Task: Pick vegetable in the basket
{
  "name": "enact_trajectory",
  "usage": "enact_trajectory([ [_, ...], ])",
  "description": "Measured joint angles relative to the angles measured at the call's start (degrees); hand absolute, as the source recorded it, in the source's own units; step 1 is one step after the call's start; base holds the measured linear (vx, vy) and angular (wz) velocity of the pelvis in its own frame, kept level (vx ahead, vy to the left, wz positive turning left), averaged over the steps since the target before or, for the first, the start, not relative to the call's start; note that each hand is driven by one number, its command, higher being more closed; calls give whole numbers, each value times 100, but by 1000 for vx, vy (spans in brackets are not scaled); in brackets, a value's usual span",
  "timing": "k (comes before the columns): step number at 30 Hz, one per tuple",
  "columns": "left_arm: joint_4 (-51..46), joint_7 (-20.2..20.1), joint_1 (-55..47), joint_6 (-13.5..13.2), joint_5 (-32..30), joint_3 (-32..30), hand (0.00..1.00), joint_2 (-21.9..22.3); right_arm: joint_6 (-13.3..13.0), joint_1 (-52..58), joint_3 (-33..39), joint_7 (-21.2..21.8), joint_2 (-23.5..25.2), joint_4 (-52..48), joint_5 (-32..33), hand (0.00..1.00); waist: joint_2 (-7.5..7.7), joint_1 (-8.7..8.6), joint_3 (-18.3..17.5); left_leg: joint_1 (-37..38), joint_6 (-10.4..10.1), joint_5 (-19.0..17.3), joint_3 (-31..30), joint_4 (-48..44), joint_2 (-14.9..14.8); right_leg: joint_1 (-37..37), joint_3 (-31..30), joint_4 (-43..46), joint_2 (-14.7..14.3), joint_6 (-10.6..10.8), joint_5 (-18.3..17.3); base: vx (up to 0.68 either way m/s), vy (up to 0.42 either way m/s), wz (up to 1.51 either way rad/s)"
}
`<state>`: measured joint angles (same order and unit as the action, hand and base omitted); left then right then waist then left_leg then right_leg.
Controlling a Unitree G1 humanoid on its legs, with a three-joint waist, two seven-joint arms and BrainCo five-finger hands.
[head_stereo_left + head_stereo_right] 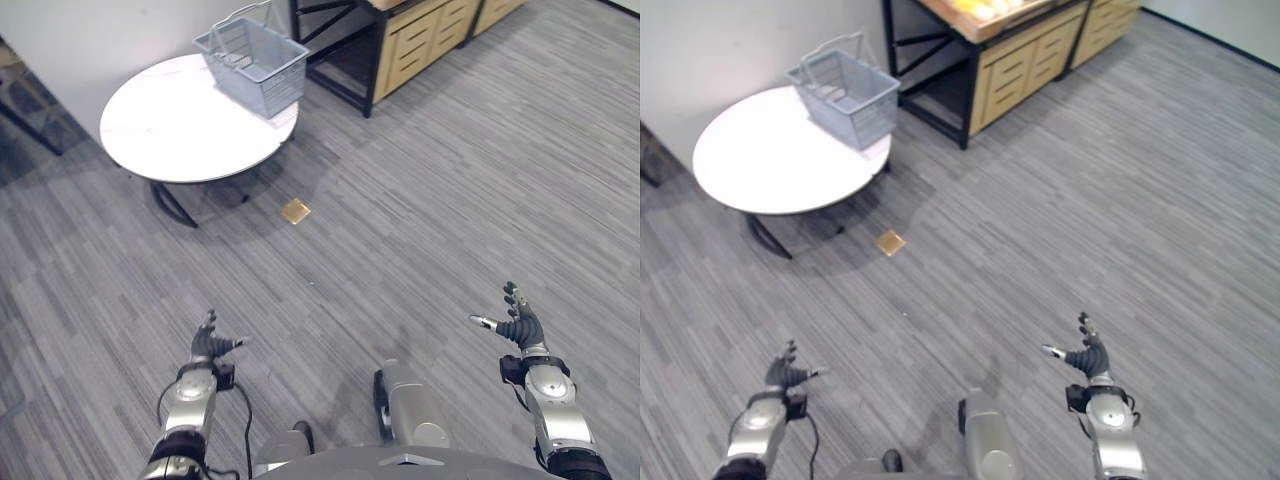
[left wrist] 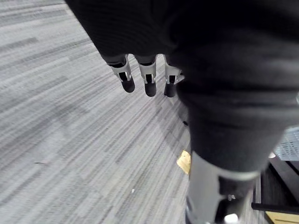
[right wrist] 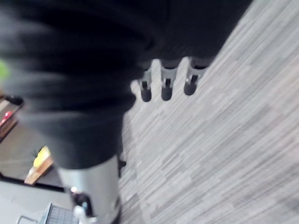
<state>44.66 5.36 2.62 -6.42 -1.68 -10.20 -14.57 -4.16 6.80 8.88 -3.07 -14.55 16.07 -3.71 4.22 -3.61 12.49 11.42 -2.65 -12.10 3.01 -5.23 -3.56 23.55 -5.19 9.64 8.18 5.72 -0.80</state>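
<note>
A pale blue wire basket (image 1: 255,62) stands on the far right part of a round white table (image 1: 170,125), its handles up. I cannot tell what lies inside it. Yellow produce (image 1: 985,10) lies on top of a wooden stand (image 1: 1025,55) behind the table. My left hand (image 1: 208,345) hovers low over the floor at the lower left, fingers relaxed, holding nothing. My right hand (image 1: 518,325) is raised at the lower right, fingers spread, also holding nothing. Both hands are far from the table and basket.
Grey plank floor (image 1: 430,200) stretches between me and the table. A small brass floor plate (image 1: 296,210) lies just in front of the table. The black-framed wooden drawer stand is behind the table to the right, and a white wall (image 1: 90,35) is behind.
</note>
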Motion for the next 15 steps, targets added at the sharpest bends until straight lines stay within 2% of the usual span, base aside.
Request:
enact_trajectory([
  [1, 12, 1, -46, -13, -7, -20, 0, 28, -1, -12, 5, -7, -20, -93, -7, 0, 41, 13, 27, 176, -139, -141, -98, -36, -29, -127, 1, 33, 35, 135, 550, 684, -391, 74],
  [2, 126, -11, -86, -19, -23, -5, 0, 176, 6, -169, 16, -22, -153, -184, -130, 0, -240, 31, 211, 337, -141, -272, -213, -387, -318, -202, 150, 649, -184, 34, 560, 493, -303, 37],
  [3, 153, -21, -140, -24, -28, -9, 0, 211, 30, -274, -9, -16, -190, -226, -242, 0, -294, 72, 247, 299, -66, -163, -264, -636, -357, -202, 161, 915, -232, -60, 337, 581, -403, 37],
  [4, 226, -16, -224, -28, -68, -54, 0, 284, 63, -377, -18, -8, -231, -444, -444, 0, -358, 114, 306, 74, -99, 82, -424, -1435, -437, -268, 331, 1409, -223, -128, -87, 542, -417, 54],
  [5, 236, -10, -353, -30, -110, -122, 0, 366, 64, -407, -21, -7, -259, -662, -528, 0, -419, 119, 373, -375, -123, 474, -533, -2665, -569, -541, 541, 1673, -228, -249, -490, 634, -467, 77],
  [6, 229, -3, -497, -25, -107, -241, 0, 504, 68, -471, -59, -14, -331, -800, -658, 0, -462, 156, 408, -975, -167, 965, -533, -3994, -824, -890, 801, 1677, -292, -388, -730, 512, -336, 66],
  [7, 237, -1, -522, -15, -94, -249, 0, 536, 68, -552, -99, -15, -396, -835, -695, 0, -494, 196, 428, -1273, -157, 956, -450, -4646, -951, -1092, 921, 1620, -320, -459, -831, 478, -252, 41],
  [8, 282, -3, -609, 6, -89, -244, 0, 543, 67, -744, -129, -46, -493, -841, -792, 0, -479, 319, 487, -1742, 8, 848, -17, -5458, -1152, -1486, 998, 1414, -373, -638, -980, 358, -167, 16],
  [9, 303, 1, -642, 22, -74, -259, 0, 542, 67, -830, -128, -88, -547, -834, -862, 0, -418, 389, 522, -1932, 97, 787, 225, -5631, -1202, -1678, 1022, 1281, -362, -684, -1015, 420, -184, 16],
  [10, 336, 1, -670, 60, -55, -278, 0, 541, 67, -931, -128, -140, -681, -827, -903, 0, -395, 461, 532, -2171, 202, 703, 579, -5630, -1227, -1958, 1075, 1021, -327, -725, -1039, 389, -141, 27],
  [11, 358, -3, -755, 83, -48, -294, 0, 541, 62, -1141, -149, -179, -1016, -809, -981, 0, -344, 493, 557, -2469, 279, 541, 1120, -5046, -1110, -2331, 1171, 647, -260, -729, -1075, 469, -114, 35],
  [12, 360, -9, -801, 83, -26, -298, 0, 542, 53, -1250, -167, -178, -1159, -789, -1057, 0, -347, 479, 557, -2556, 276, 463, 1292, -4656, -1008, -2456, 1232, 527, -227, -710, -1097, 388, -41, 38],
  [13, 374, -14, -866, 85, 5, -332, 0, 548, 35, -1424, -216, -179, -1387, -728, -1125, 0, -354, 459, 553, -2632, 234, 419, 1518, -3947, -817, -2617, 1312, 361, -202, -674, -1131, 421, 28, 30],
  [14, 396, -20, -915, 93, 18, -374, 0, 552, 20, -1630, -307, -176, -1665, -598, -1127, 0, -404, 442, 524, -2631, 198, 431, 1789, -2774, -567, -2828, 1418, 123, -199, -624, -1135, 457, 87, 39],
  [15, 403, -38, -915, 93, 38, -421, 0, 554, 21, -1813, -380, -167, -1905, -478, -1180, 0, -485, 437, 474, -2617, 235, 675, 2086, -1545, -331, -3105, 1574, -128, -199, -432, -1099, 489, 106, 34],
])
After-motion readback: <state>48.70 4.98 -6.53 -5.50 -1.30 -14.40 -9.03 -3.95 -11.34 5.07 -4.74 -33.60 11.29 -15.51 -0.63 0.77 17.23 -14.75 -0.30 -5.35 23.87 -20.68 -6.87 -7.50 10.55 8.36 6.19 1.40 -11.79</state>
